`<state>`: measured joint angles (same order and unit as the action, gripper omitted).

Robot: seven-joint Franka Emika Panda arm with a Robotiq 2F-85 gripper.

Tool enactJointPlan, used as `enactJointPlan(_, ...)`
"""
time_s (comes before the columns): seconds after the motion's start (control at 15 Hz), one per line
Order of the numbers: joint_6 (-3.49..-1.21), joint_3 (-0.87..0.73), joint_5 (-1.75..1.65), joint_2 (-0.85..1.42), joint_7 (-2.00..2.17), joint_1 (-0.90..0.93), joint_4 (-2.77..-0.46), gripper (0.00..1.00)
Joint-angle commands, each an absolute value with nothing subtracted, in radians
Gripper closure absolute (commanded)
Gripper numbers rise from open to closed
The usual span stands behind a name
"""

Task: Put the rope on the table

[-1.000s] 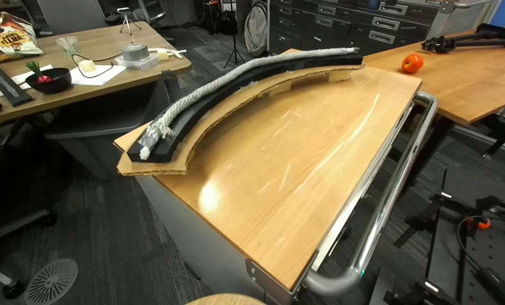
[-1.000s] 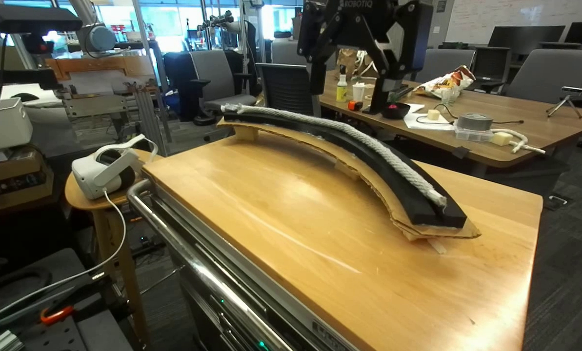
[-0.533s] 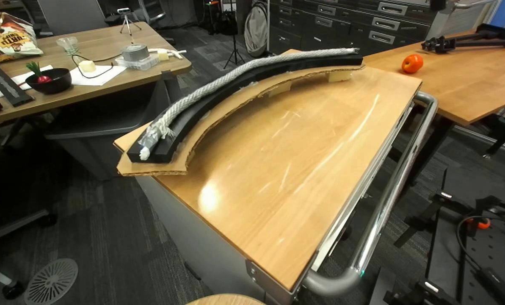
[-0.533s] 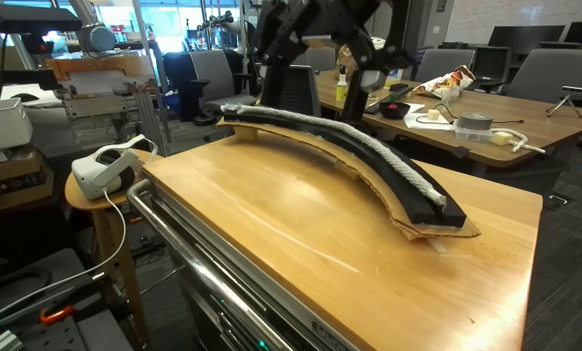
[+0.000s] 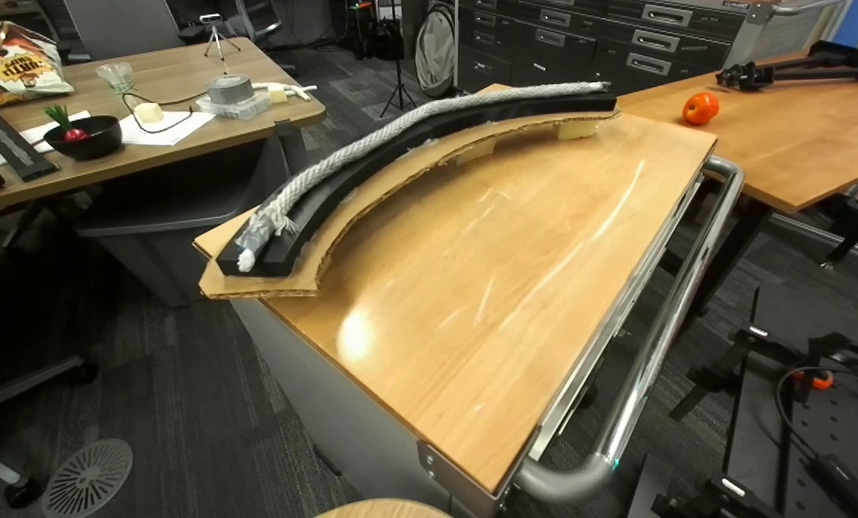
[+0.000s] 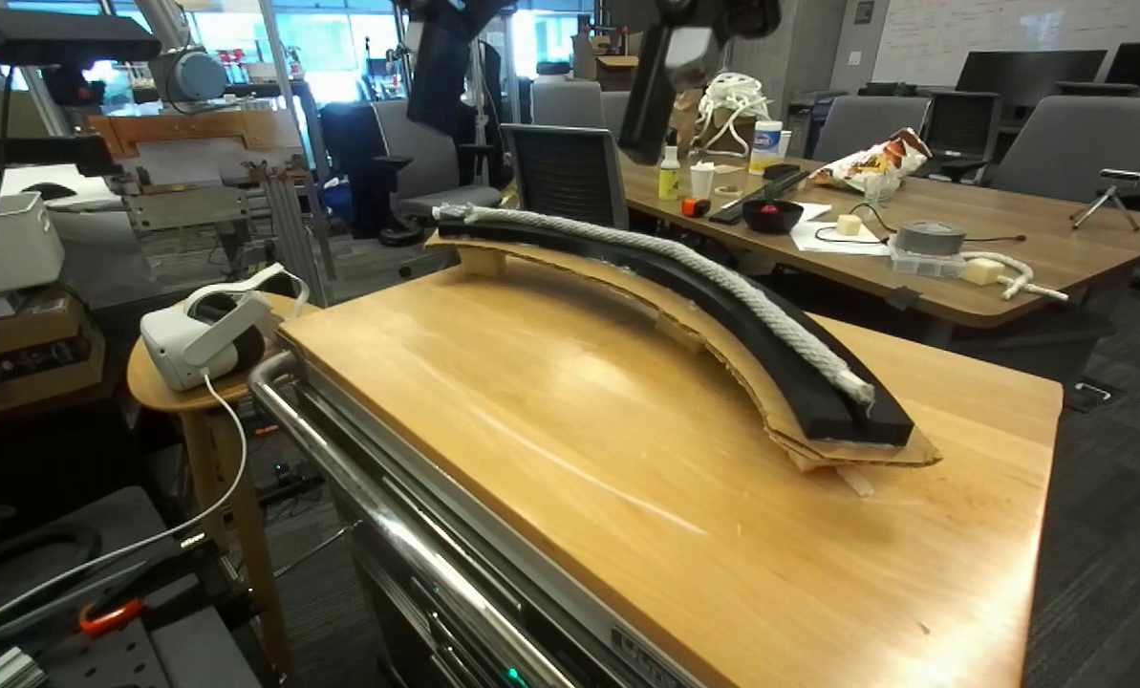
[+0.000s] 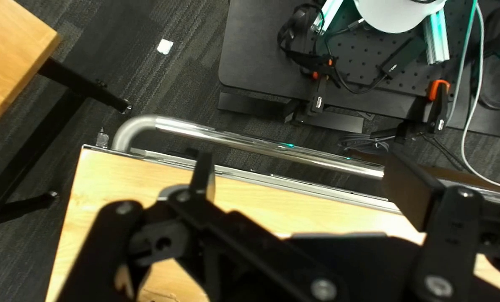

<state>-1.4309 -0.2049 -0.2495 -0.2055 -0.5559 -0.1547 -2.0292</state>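
The wooden table (image 5: 515, 244) carries a curved cardboard ledge (image 5: 403, 169) — on blocks (image 5: 577, 129).

Gry-wht rope (image 6: 690, 258), curved, propped abv glossy wdn table (image 6: 684, 459)

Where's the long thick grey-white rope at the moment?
In an exterior view, the rope lies along the curved black strip, over the upper left side of the wooden table, across from the metal rail on the right.
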Motion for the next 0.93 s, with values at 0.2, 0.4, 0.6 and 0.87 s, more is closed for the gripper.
enactJointPlan(0.2,-1.618,-0.206,-0.260,-0.192,-0.455,-0.150,-1.986,0.00)
enactJointPlan(0.4,-1.686,-0.204,-0.259,-0.117,-0.384,-0.155,-1.904,0.00)
enactJointPlan(0.6,-1.712,-0.197,-0.285,-0.003,-0.313,-0.159,-1.819,0.00)
enactJointPlan(0.87,-1.683,-0.193,-0.258,0.020,-0.344,-0.165,-1.831,0.00)
